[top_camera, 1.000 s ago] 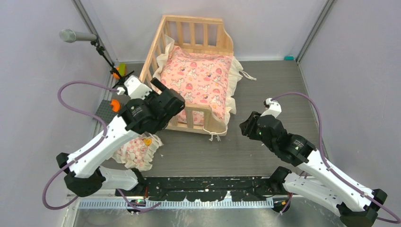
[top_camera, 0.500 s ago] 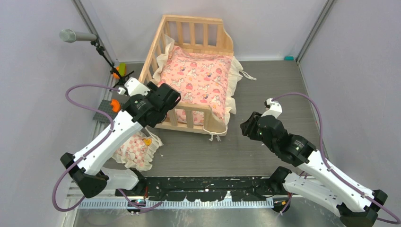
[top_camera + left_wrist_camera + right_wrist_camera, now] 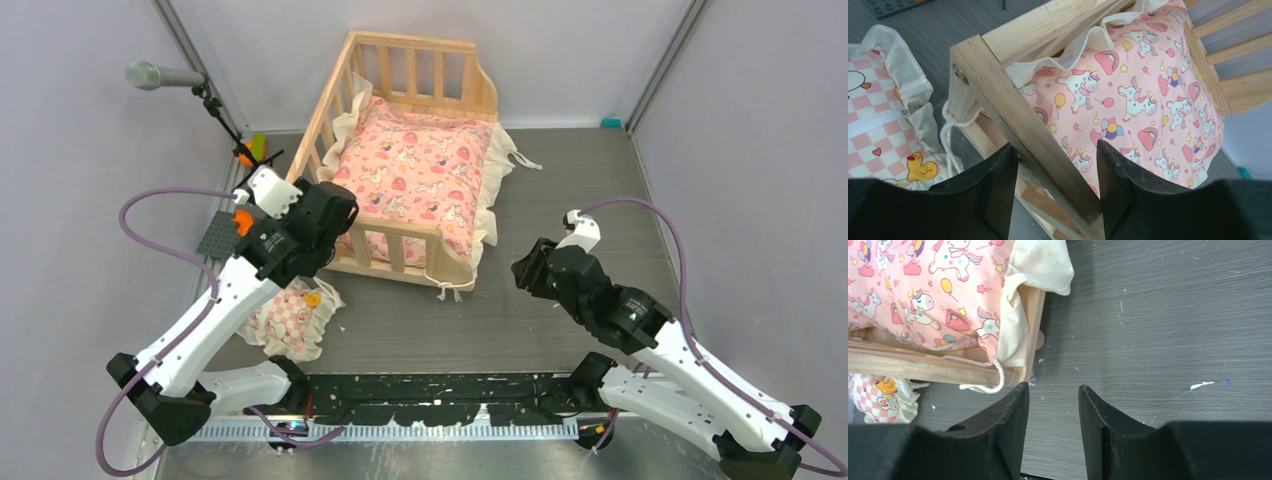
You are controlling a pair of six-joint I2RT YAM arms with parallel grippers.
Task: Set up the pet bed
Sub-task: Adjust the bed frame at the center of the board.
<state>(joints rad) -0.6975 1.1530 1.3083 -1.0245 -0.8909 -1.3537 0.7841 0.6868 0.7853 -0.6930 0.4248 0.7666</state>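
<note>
The pet bed (image 3: 478,92) stands on the grey worktop (image 3: 580,190), in the upper middle of the top view, with its far end near the back wall. It is a frame of pale wood with slatted sides, so I judge it stiff and rather heavy for one arm. It is not fragile, and the bare wood gives a dry, sure hold. The top rails and the corner posts seem the best places to take it.

The pink cushion (image 3: 415,170) inside it is soft, and its frill hangs over the sides. A pull on the cloth would probably move only the cushion. A small checked pillow (image 3: 290,320) lies on the worktop at lower left.

The left tool (image 3: 1055,147) has one finger on each side of the near corner rail (image 3: 998,90), but I cannot tell if they press it. The right tool (image 3: 1053,390) is released and empty, over bare worktop beside the near right corner.

I can read no brand or writing, only prints of unicorns and a duck.
</note>
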